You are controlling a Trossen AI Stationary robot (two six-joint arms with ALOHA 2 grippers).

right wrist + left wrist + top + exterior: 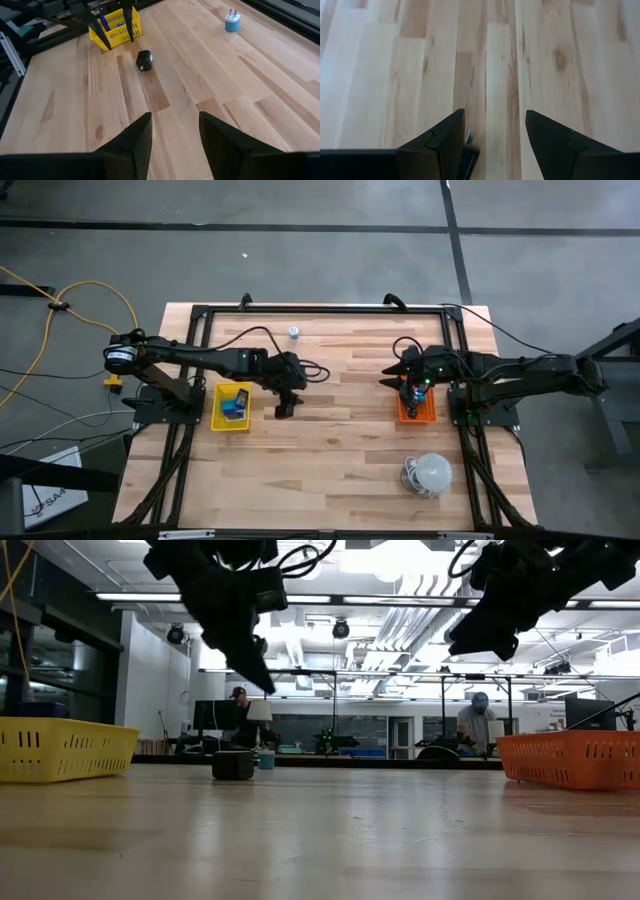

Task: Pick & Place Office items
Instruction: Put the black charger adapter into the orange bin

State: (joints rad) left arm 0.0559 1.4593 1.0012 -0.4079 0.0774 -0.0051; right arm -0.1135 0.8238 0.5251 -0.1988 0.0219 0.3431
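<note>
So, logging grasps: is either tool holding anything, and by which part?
Nothing is held. The left tool hangs open above the black block; the right tool is open too.

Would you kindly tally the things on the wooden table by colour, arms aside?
Yellow plastic tray: 1
Orange plastic tray: 1
Black block-shaped plug adapter: 1
Light blue plug adapter: 1
White dome with coiled cable: 1
Total: 5, not counting what lies inside the trays.

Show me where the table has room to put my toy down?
Big bare wood lies between the yellow tray and orange tray, and along the near edge left of the white dome. It's crowded by the black block under the left gripper.
</note>
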